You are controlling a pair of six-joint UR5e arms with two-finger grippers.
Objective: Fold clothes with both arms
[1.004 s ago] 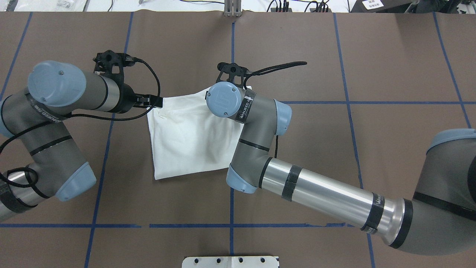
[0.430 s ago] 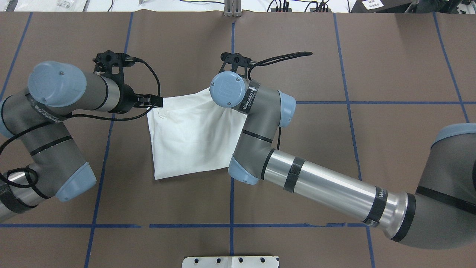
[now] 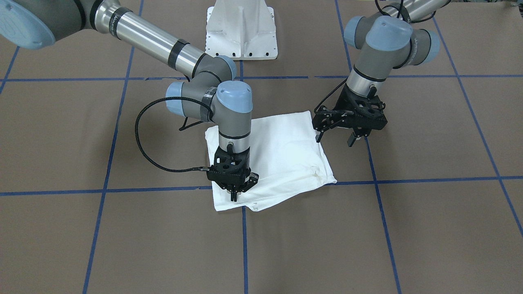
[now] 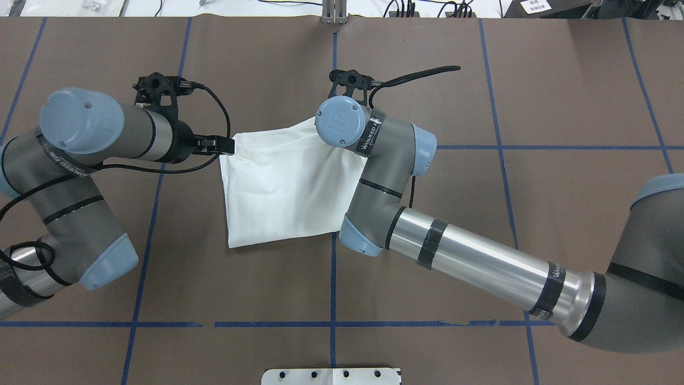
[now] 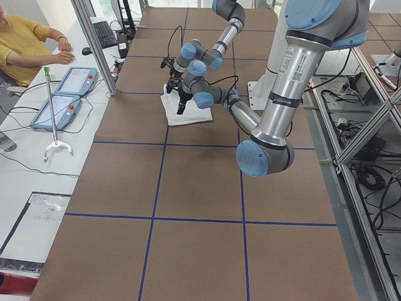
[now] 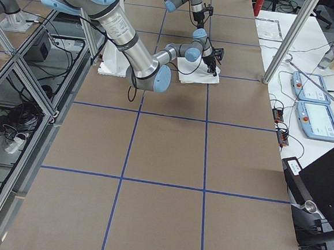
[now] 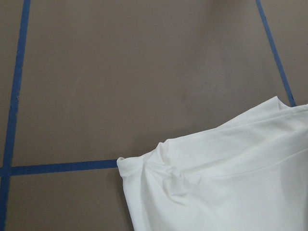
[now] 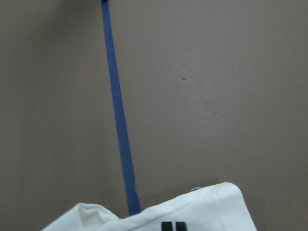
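The white shirt [image 3: 278, 155] lies folded into a rough square on the brown table, also in the overhead view [image 4: 283, 187]. My right gripper [image 3: 233, 198] points down at a slant and is shut on the shirt's far edge, near its corner. In the overhead view that gripper is hidden under its own wrist [image 4: 342, 120]. The right wrist view shows the shirt's edge [image 8: 192, 211] and the gripper's black fingertips. My left gripper [image 3: 334, 139] is open and empty, just beside the shirt's edge near a corner [image 4: 235, 138]. The left wrist view shows that bunched corner [image 7: 159, 166].
The white pedestal base [image 3: 241, 28] stands at the robot's side of the table. Blue tape lines [image 4: 333, 278] cross the brown surface. In the exterior left view a side table holds tablets [image 5: 69, 88] and a person [image 5: 25, 44] sits there.
My right arm has moved right and farther away, pulling the shirt with it. The shirt is still beside the left gripper, which has stayed in place.
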